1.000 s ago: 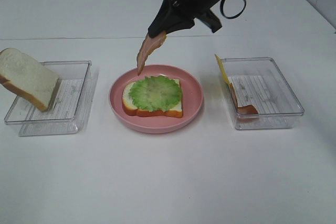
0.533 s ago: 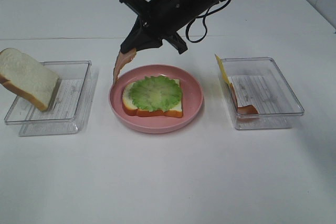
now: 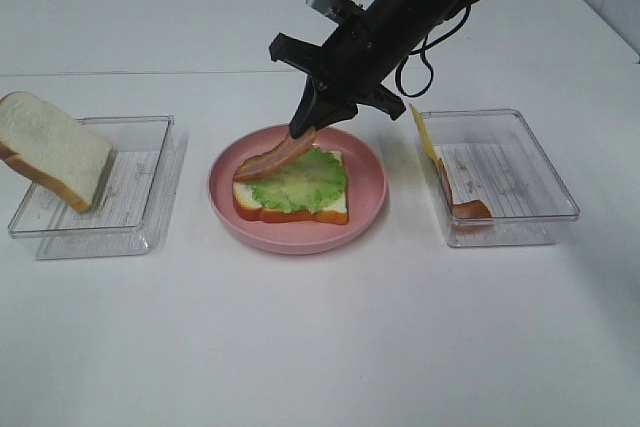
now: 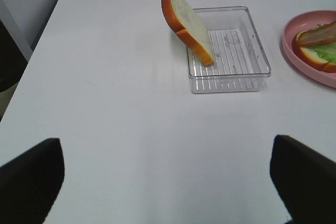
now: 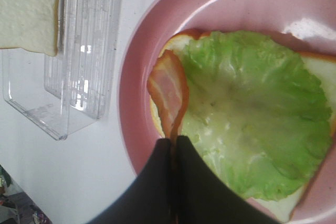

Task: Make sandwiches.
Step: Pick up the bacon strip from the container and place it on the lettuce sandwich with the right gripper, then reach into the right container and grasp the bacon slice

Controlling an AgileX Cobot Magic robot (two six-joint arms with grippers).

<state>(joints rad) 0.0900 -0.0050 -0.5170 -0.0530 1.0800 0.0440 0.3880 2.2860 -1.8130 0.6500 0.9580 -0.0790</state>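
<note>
**Desk:** What is the right claw doing?

**Photographer:** The right claw is clenching one end of a bacon strip over the lettuce and bread on the plate. The left claw is hanging released above the worktop.

**Desk:** How is this best finished?

**Photographer:** Probably by lowering while drawing toward the right tray, laying the strip flat across the lettuce, then letting go low. Dropping from height is risking a curl off the slice.

**Desk:** Which way is it pointing?

**Photographer:** Its long axis is slanting down from the claw toward the left tray. The free end is seemingly touching the lettuce's edge.
</note>
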